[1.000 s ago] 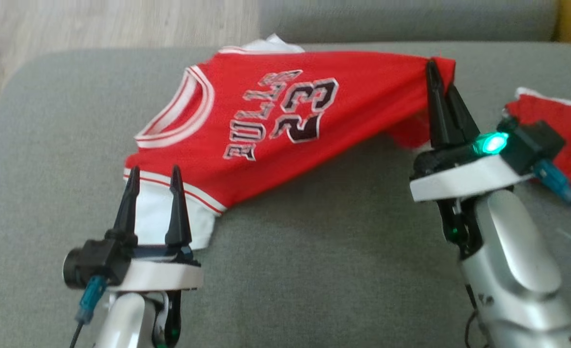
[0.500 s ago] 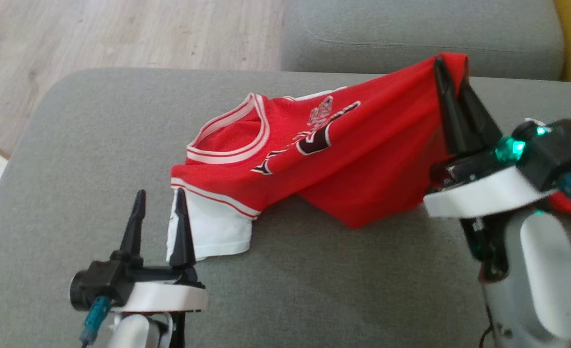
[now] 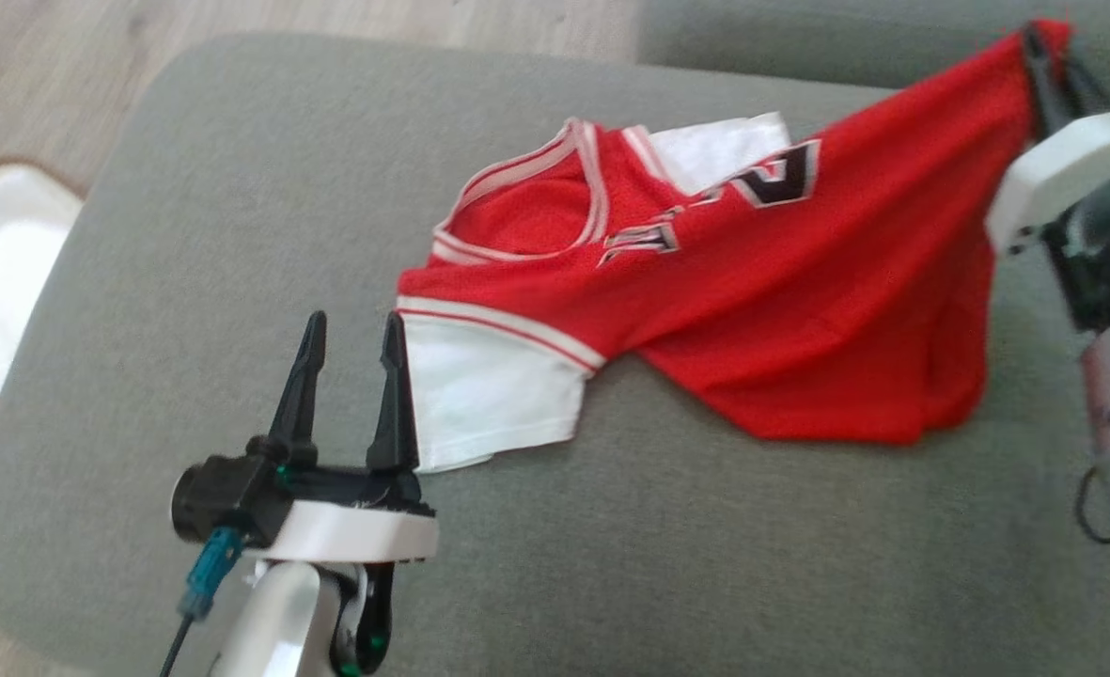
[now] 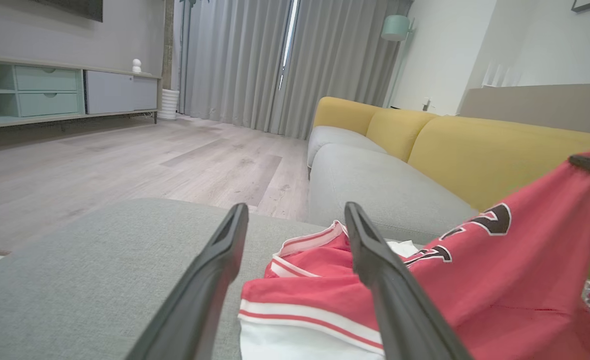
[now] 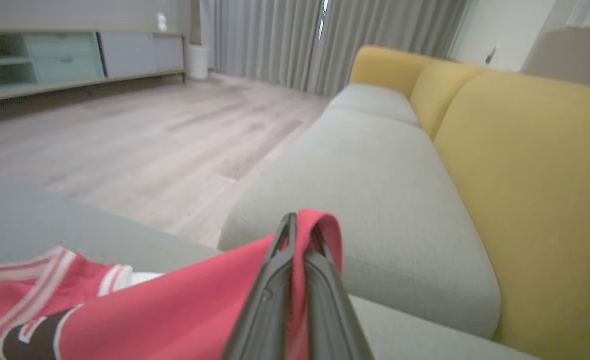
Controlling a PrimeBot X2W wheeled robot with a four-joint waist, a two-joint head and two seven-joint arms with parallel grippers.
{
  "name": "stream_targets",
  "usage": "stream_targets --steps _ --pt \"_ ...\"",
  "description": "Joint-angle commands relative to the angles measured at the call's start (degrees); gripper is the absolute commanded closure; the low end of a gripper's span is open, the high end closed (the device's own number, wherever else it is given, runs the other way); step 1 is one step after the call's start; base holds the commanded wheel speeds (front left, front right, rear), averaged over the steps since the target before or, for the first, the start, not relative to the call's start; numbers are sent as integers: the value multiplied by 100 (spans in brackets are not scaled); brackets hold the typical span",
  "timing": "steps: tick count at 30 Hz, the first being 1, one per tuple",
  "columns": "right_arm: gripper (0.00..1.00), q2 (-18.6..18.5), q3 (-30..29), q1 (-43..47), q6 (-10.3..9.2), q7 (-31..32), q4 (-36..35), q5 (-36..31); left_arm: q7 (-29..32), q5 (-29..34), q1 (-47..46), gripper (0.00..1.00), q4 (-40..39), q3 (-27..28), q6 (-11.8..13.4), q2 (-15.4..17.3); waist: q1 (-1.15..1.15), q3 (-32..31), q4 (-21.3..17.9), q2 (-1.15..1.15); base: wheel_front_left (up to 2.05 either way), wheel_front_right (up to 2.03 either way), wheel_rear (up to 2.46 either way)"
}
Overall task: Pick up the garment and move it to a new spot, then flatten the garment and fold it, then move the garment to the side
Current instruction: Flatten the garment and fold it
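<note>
Fingers of my right gripper (image 5: 297,226) are pinched tight on a red corner of the jersey (image 3: 799,282), holding it up off the grey cushion (image 3: 235,188) while the rest drapes down. My left gripper (image 3: 354,322) is spread wide and empty, just beside the white hem. Bare cushion lies to my left. My wrist views add a yellow backrest (image 5: 524,175).

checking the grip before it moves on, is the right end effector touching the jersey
Touching. The right wrist view shows the right end effector shut on the jersey, a red fold pinched between its closed jaws.
</note>
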Motion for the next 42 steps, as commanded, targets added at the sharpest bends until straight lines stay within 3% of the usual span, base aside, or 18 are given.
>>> stream_targets --steps 1,4,5,6,14,21,26,31,36,42 --pt "100 -108 -14 -338 -5 -70 120 -99 -36 -49 -240 0 -153 106 30 32 -1 230 257 0 0 0 0" --pt "100 -305 -223 -670 -5 -206 1003 -286 -36 -141 -328 0 -138 -5 59 32 -1 361 418 0 0 0 0" --pt "95 -319 -217 -755 -5 -246 1266 -301 -36 -167 -349 0 -132 -36 69 32 -1 395 459 0 0 0 0" --pt "0 -338 -235 -839 -5 -268 1526 -287 -36 -187 -366 0 -127 -60 80 32 -1 425 490 0 0 0 0" --pt "0 -240 -41 -1143 -5 -596 2709 -321 -36 -200 -403 0 -111 -15 153 32 -1 407 337 0 0 0 0" --pt "0 167 4 -967 -5 -1443 2571 -67 -36 -56 -355 0 -128 139 128 32 -1 154 -172 0 0 0 0" --pt "0 665 -43 -383 -5 -1981 1727 445 -36 45 -224 0 -133 301 107 32 -1 -49 -639 0 0 0 0" --pt "0 1005 38 801 -5 -2125 293 800 -36 133 -83 0 -107 427 54 32 -1 -171 -1063 0 0 0 0" --pt "0 1123 73 2338 -5 -2151 -1104 1077 -36 172 -72 0 -27 525 -15 32 -1 -206 -1337 0 0 0 0" --pt "0 1129 223 3056 -5 -2153 -1606 1258 -36 159 -15 0 126 570 -72 32 -1 -250 -1439 0 0 0 0"
